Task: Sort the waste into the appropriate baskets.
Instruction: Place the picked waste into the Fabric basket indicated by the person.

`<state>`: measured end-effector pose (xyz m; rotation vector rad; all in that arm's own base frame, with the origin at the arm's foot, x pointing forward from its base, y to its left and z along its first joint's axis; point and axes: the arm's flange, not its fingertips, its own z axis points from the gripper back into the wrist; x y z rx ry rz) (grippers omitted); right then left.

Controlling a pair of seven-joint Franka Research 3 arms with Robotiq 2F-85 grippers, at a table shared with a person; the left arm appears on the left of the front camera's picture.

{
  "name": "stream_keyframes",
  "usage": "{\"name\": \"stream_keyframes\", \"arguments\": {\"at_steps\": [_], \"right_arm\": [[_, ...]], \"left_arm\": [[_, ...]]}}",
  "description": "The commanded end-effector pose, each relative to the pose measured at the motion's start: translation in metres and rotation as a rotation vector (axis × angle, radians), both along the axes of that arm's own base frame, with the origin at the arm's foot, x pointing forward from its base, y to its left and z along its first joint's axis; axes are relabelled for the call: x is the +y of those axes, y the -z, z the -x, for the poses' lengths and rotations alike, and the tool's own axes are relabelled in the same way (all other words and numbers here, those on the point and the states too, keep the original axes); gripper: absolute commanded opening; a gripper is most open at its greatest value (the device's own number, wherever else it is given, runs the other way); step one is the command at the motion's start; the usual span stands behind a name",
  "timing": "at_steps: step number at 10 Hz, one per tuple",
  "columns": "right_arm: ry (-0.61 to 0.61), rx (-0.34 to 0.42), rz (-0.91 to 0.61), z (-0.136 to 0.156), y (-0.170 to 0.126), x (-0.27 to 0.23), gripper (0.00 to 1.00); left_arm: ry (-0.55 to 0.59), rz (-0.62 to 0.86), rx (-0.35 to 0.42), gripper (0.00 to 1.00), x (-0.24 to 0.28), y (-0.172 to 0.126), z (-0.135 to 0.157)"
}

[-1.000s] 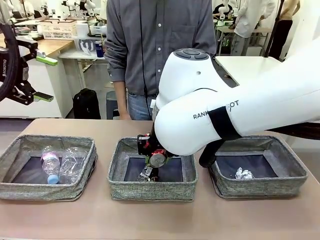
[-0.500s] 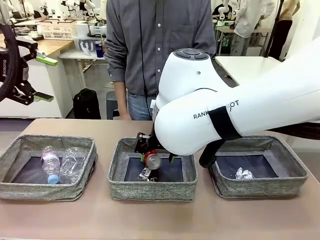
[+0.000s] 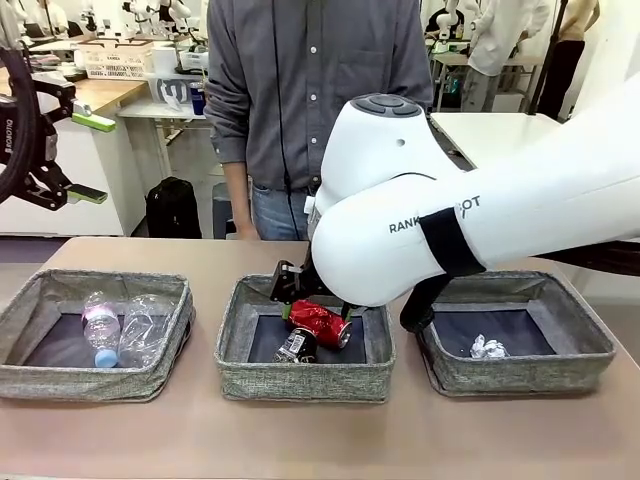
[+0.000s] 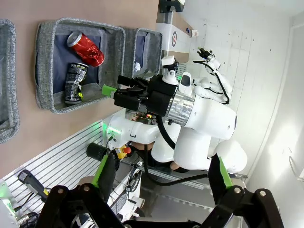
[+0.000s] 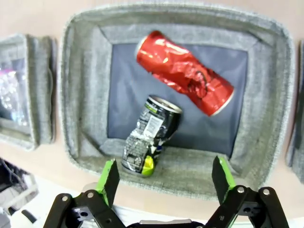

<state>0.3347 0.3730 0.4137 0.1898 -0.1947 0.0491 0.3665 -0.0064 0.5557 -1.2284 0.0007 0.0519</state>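
Three grey baskets stand in a row. In the middle basket (image 3: 232, 350) a red can (image 3: 320, 323) lies on its side next to a black-and-white can (image 3: 296, 346). My right gripper (image 3: 308, 296) hangs open just above them, nothing between its green pads (image 5: 109, 180). The right wrist view looks down on the red can (image 5: 185, 71) and the dented black-and-white can (image 5: 149, 135). Two clear bottles (image 3: 122, 328) lie in the left basket (image 3: 25, 300). A white-silver wad (image 3: 488, 348) sits in the right basket (image 3: 590, 335). My left gripper (image 3: 95, 157) is raised at the far left, open and empty.
A person in a grey shirt (image 3: 300, 90) stands behind the table's far edge, hands out of sight. My bulky right arm (image 3: 480, 230) reaches across over the right and middle baskets. Bare table (image 3: 320, 440) runs along the front of the baskets.
The red can was up at my right gripper's fingers. It has dropped away and now lies in the middle basket. The left arm has not moved.
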Motion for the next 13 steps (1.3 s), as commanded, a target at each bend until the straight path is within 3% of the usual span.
{"name": "stream_keyframes", "arguments": {"at_steps": [1,4,5,8,9,10,12,13], "right_arm": [[0.032,0.030,-0.026,0.002,-0.023,-0.013,1.00],[0.152,0.142,-0.431,0.025,-0.111,-0.101,1.00],[0.196,0.172,-0.532,0.036,-0.123,-0.133,1.00],[0.244,0.263,-0.888,0.080,-0.121,-0.231,1.00],[0.312,0.271,-0.995,0.093,-0.113,-0.258,1.00],[0.393,0.267,-1.066,0.102,-0.102,-0.276,1.00],[0.416,0.200,-1.200,0.101,-0.081,-0.284,1.00],[0.387,0.273,-1.065,0.053,-0.167,-0.276,1.00]], "left_arm": [[0.014,-0.002,-0.012,1.00,0.001,-0.002,0.001],[0.014,-0.002,-0.012,1.00,0.001,-0.002,0.001],[0.014,-0.002,-0.012,1.00,0.001,-0.002,0.001],[0.014,-0.002,-0.012,1.00,0.001,-0.002,0.001],[0.014,-0.002,-0.012,1.00,0.001,-0.002,0.001],[0.014,-0.002,-0.012,1.00,0.001,-0.002,0.001],[0.014,-0.002,-0.012,1.00,0.001,-0.002,0.001],[0.014,-0.002,-0.012,1.00,0.001,-0.002,0.001]]}}
